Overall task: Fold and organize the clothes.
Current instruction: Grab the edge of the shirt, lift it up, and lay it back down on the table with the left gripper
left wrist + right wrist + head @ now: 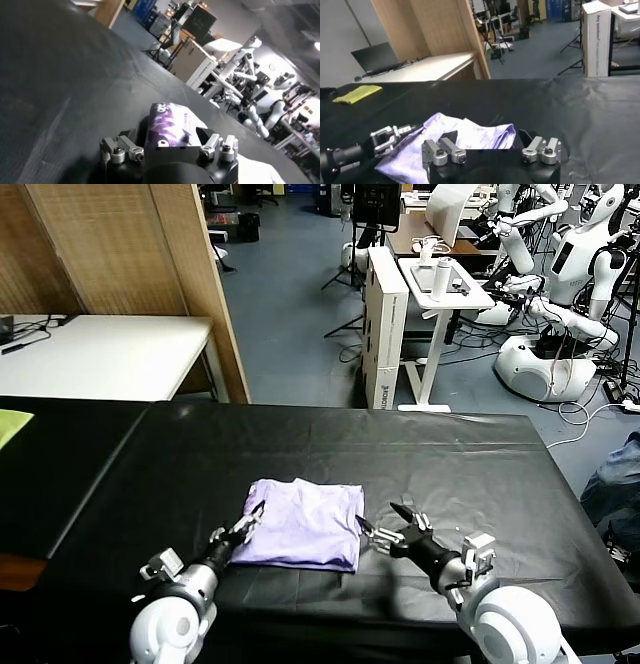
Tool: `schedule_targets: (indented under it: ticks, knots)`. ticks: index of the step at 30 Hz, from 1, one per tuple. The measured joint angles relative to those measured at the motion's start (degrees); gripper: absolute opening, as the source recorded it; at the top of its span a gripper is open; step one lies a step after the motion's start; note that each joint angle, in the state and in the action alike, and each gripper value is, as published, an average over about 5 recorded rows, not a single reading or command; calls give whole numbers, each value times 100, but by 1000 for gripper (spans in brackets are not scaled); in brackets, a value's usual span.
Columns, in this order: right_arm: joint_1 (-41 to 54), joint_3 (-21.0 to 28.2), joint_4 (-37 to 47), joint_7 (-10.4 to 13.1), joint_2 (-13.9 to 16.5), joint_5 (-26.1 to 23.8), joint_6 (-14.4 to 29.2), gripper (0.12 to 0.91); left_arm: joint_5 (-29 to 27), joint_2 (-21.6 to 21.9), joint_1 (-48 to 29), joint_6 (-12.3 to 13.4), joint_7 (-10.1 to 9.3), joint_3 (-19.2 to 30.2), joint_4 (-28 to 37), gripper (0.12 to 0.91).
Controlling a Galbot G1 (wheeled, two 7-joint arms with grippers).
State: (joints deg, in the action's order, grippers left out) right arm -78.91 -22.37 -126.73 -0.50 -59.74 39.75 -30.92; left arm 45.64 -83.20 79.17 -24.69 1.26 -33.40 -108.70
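table [480, 454]: big black-covered top, we see it filling the head view; the work sits near our front edge, centre
t-shirt [303, 522]: lavender, already folded into a flat squarish packet on the black cover, between our two grippers; purple print shows on an underside fold in the left wrist view [172, 125]
t-shirt axis: long side runs left-right across us, approx; fold edges look stacked at our right end, near edge a bit skewed so the packet sits slightly rotated vs the table edge
why there: we judge it's parked front-centre so both arms reach it equally; looks like the fold is done or nearly, maybe a last tidy/shift left
left gripper [249, 522]: low over the table at the shirt's left edge, tips at or just over the cloth, can't tell if touching; jaws spread wide, nothing held
right gripper [383, 524]: just off the shirt's right edge, tips pointing at it, slightly apart from the cloth; jaws wide apart, nothing held
why so: both flank the packet symmetrically w/ jaws spread, which to us reads as just let go or about to pinch both ends
yellow-green cloth [357, 93]: far left, well apart from the shirt, not our job
risk: thin soft fabric, a nudge from either tip could undo the top layer
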Motion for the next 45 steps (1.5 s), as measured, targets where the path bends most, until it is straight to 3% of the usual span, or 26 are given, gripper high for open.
schedule_targets:
  ticks: [5,8,11,18,21,34,38,45]
  knots:
    - [-11,7,29,5,-24,-36,10,907,506,-29,-57,-186,-81,-101,62,898]
    - [-11,9,38,9,-25,-47,18,907,701,-49,-56,-221,-98,-131,115,818]
    - [-2,8,41,12,-25,-49,21,907,732,-77,-41,-223,-99,-138,150,711]
    - [11,-9,77,18,-28,-58,22,907,650,-101,-21,-258,-98,-129,171,283]
    - [17,-9,104,18,-44,-66,24,907,591,-96,-21,-255,-96,-125,140,204]
    - [43,16,189,23,-95,-189,77,907,-645,262,-9,17,-142,-272,-381,185]
    - [48,20,233,30,-124,-205,94,907,-659,647,74,-1,-222,-437,-613,185]
    - [18,29,327,38,-235,-282,118,907,-617,1708,295,-28,-339,-965,-905,185]
